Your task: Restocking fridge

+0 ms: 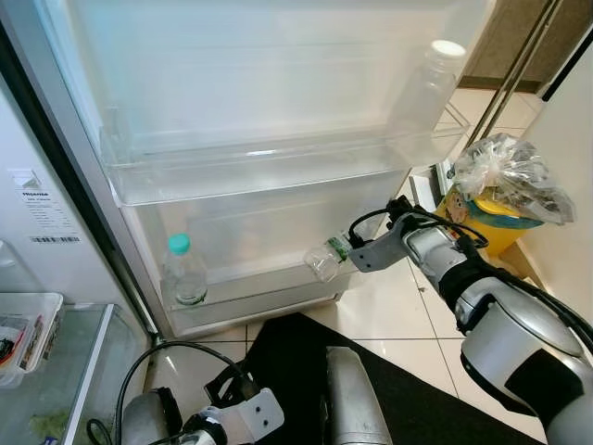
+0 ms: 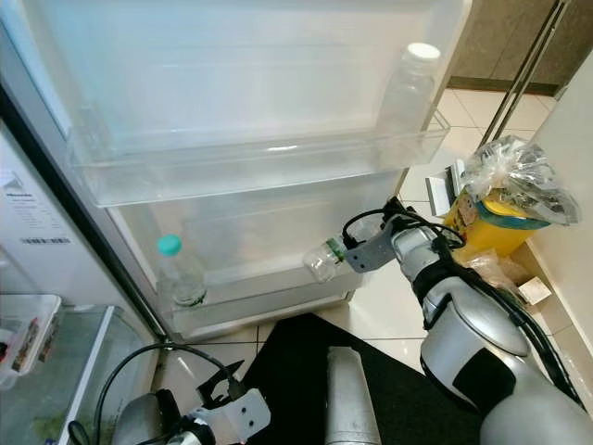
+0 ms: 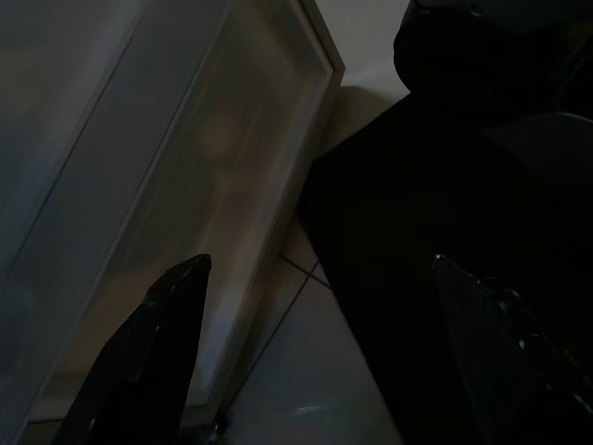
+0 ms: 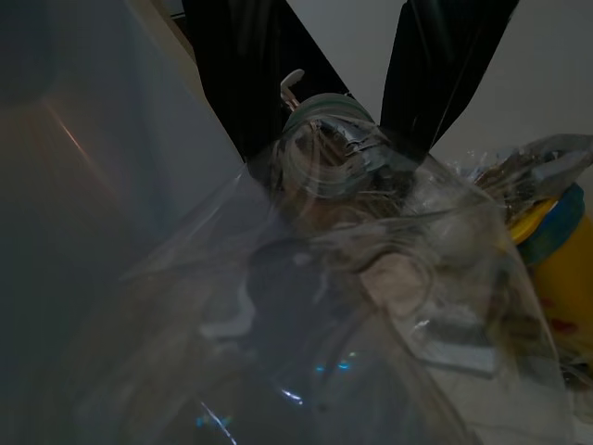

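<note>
The right gripper (image 1: 341, 252) squeezes a small clear bottle (image 1: 323, 260) in the middle of the frame, beside the low door shelf (image 1: 250, 306); it looks light, thin and slippery, so hold its neck gently.

You have a clear plastic bottle (image 1: 325, 259) lying tilted on its side at frame centre, just beside the right end of the lower door shelf (image 1: 250, 301). A teal-capped bottle (image 1: 183, 271) stands upright at that shelf's left end. Upper right, a white-capped bottle (image 1: 428, 83) leans in the upper door shelf (image 1: 259, 171).
</note>
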Available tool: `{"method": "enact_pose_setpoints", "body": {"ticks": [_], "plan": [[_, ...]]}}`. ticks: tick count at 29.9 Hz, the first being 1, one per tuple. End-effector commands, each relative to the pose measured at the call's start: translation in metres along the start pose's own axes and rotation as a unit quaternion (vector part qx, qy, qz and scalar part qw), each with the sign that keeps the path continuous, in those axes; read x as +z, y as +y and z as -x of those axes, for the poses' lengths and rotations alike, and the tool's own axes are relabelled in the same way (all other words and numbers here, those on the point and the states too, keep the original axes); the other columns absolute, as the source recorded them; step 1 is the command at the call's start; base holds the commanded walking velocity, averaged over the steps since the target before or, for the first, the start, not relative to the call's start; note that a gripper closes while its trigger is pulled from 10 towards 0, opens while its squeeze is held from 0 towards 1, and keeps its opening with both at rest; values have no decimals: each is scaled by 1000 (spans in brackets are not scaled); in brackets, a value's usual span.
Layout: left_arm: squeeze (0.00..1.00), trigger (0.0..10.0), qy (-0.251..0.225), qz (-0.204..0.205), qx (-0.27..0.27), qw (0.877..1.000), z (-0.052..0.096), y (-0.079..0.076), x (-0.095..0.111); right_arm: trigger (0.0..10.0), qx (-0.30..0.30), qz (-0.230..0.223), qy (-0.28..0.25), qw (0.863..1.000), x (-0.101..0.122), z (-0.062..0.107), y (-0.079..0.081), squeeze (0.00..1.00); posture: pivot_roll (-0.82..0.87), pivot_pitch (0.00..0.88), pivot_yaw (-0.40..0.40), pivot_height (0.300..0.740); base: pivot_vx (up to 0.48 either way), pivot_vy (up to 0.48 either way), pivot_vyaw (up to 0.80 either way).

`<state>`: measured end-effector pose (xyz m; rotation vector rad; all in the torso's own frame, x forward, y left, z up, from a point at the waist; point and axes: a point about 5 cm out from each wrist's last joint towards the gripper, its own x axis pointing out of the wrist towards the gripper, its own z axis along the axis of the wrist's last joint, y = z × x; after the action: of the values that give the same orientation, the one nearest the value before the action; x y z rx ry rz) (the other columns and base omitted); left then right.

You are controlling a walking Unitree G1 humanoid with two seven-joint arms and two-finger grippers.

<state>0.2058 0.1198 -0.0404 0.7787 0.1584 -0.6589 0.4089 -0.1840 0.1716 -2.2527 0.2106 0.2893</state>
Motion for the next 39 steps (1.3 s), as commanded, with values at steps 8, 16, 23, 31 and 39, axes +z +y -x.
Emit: {"method": "enact_pose_setpoints", "body": {"ticks": [8, 16, 23, 31, 39], "plan": [[0, 10000, 38, 16, -23, 999, 14, -20, -12, 10000, 10, 37, -20, 999, 9, 0, 1, 0, -89, 296, -141, 453, 0, 0, 0], [0, 10000, 41, 17, -23, 999, 15, -21, -13, 10000, 33, -74, -2, 997, 2, 0, 2, 0, -92, 297, -142, 453, 0, 0, 0], [0, 10000, 40, 18, -23, 999, 13, -22, -12, 10000, 40, -147, 6, 988, 0, 0, -3, 0, -96, 295, -145, 453, 0, 0, 0], [0, 10000, 40, 18, -24, 999, 12, -22, -11, 10000, 29, -138, 16, 990, -8, -1, -16, 0, -101, 293, -147, 453, 0, 0, 0], [0, 10000, 37, 19, -20, 999, 9, -21, -8, 10000, 9, -31, -2, 999, -2, -1, -23, 0, -105, 284, -155, 453, 0, 0, 0]]}}
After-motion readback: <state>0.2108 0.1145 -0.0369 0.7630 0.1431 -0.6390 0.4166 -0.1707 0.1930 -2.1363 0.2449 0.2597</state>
